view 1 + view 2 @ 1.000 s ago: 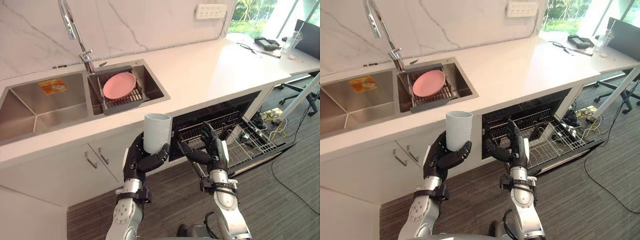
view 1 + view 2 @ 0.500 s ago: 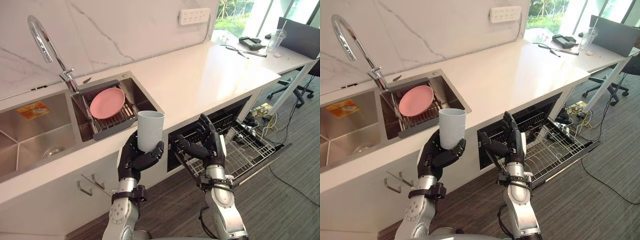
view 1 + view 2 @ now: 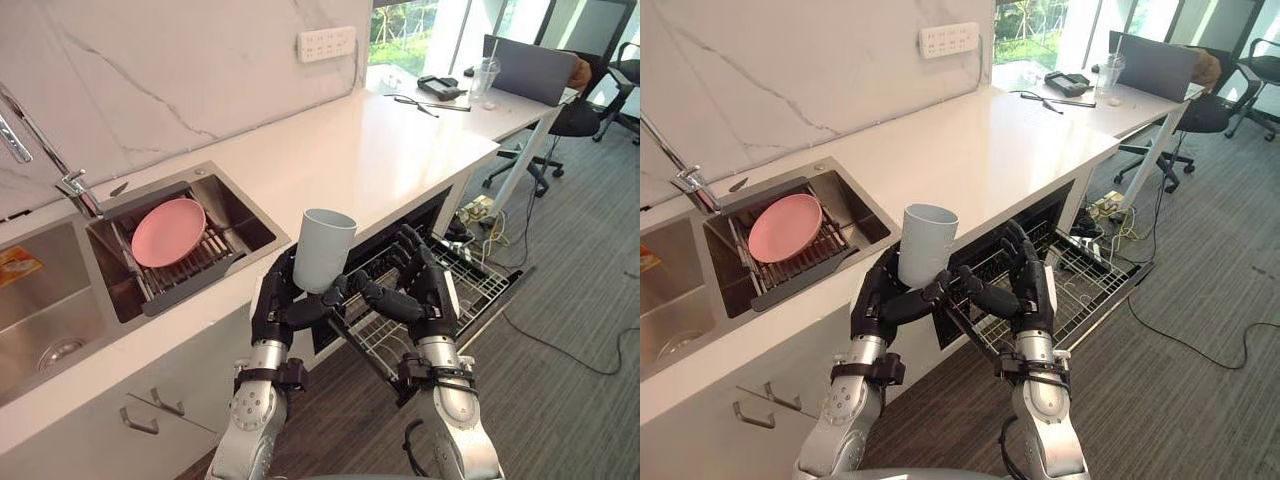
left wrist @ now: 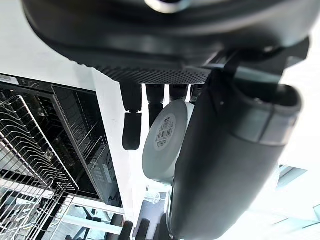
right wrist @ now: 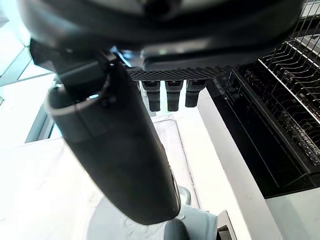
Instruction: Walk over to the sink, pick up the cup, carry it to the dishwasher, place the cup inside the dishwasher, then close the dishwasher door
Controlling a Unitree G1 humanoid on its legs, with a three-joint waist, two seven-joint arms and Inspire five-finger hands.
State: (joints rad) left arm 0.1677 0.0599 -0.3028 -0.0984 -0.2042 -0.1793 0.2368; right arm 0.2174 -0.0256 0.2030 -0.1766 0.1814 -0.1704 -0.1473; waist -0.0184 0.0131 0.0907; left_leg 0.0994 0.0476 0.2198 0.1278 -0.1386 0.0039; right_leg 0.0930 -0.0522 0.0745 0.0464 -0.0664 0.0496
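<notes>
**Item 1: cup**. Pale grey-blue, upright, mouth up. It is held in my left hand, in the air just in front of the counter edge, by the near corner of the dishwasher opening. It is not in the machine yet.

**Item 2: left hand.** Fingers and thumb are wrapped round the cup's lower half. The wrist view shows the cup's base sitting between them.

**Item 3: right hand**. It is just beside the left, with fingers loosely bent and apart, gripping nothing. The thumb reaches towards the left hand's fingers. I cannot tell whether they touch.

**Item 4: dishwasher.** The door is dropped flat and the wire rack is drawn out over it.

**Item 5: sink**. It holds a pink plate and is well off to the left, so it plays no part here.

**Handling notes, as I judge them.**
- The step in hand is passing the cup from my left hand to my right.
- I would keep the wrap low and firm, since the cup's wall looks smooth and could slide.
- The cup should stay level while I swing it clear of the counter lip.
- I would bring the right hand in to the cup first so it can take hold.
- I would bring the cup down over an open patch of wire, away from the prongs.
- The right hand's fingers should loosen only once the cup rests on the rack.
- The freed left hand can then see to the door.
</notes>
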